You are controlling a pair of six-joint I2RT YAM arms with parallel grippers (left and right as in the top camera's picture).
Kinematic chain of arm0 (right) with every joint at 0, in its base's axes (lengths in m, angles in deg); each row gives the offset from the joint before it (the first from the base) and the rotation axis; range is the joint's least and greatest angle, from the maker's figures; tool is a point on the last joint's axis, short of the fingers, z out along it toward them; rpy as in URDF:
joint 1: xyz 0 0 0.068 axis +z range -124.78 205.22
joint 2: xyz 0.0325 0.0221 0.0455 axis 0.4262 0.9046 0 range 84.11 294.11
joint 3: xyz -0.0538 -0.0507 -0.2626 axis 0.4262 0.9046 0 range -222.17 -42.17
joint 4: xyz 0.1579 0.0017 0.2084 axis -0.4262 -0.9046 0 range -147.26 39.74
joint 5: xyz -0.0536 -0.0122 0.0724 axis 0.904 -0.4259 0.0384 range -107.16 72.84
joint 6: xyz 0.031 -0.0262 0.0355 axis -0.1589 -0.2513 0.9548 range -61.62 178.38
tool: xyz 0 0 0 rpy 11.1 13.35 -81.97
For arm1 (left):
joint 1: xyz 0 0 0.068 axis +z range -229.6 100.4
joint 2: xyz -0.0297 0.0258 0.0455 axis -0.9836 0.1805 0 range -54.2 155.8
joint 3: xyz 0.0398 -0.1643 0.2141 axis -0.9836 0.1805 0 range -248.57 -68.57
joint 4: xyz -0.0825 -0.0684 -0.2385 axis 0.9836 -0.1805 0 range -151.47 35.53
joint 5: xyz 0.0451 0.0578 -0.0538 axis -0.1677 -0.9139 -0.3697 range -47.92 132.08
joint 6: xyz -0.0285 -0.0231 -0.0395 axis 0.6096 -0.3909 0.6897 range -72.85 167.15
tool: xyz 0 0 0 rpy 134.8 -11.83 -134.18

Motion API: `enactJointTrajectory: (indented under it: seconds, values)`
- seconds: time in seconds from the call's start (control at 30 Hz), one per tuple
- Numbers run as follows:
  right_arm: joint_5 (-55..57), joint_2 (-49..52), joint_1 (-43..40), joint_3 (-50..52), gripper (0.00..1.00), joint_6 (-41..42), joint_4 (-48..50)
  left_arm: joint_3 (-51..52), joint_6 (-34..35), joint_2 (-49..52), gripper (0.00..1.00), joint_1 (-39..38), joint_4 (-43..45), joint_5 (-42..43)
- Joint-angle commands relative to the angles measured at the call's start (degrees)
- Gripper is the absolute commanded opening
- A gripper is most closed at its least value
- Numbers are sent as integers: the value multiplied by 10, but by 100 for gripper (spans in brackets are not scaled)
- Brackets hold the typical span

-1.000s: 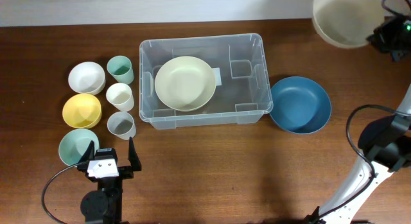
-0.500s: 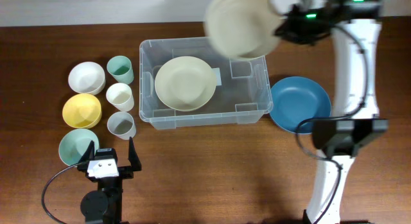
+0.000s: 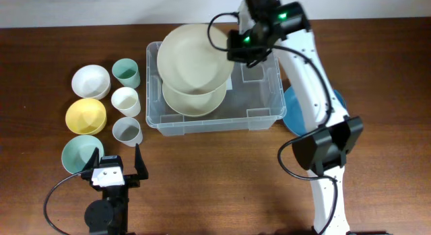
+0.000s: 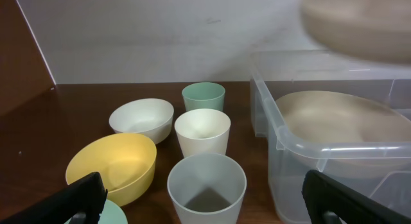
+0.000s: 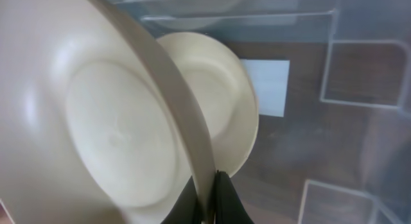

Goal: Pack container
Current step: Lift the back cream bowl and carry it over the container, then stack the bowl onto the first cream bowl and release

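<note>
The right gripper [image 3: 232, 48], clamped on a cream bowl [image 3: 192, 56], has swung from far right to above the container [image 3: 264, 112]. Nesting it onto the bowl inside [image 3: 195, 106] likely follows. The left gripper [image 3: 116, 157] gapes, idle.

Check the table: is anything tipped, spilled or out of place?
Nothing stands out. The teal cup, cream cup, grey cup, white bowl, yellow bowl and mint bowl stand upright left of the container; nothing spilled. The right gripper holds a large cream bowl by its rim above the matching bowl lying in the container.
</note>
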Motion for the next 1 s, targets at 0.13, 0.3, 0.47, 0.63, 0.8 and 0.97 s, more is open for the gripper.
enactJointTrajectory:
  seconds: [0.13,0.3,0.47,0.63,0.8,0.97]
  values:
    - [-30,-12,6,107,4,23,81,2,-9,-4,100,0,-3,2]
    - [-39,-12,6,170,4,38,134,2,-9,-4,100,0,-3,2]
    - [-38,-12,6,209,4,46,166,2,-9,-4,100,0,-3,2]
    - [-37,-12,6,219,4,46,183,2,-9,-4,100,0,-3,2]
    - [-37,-10,6,219,4,46,183,2,-9,-4,100,0,-3,2]
    - [-37,0,6,219,4,46,183,2,-9,-4,100,0,-3,2]
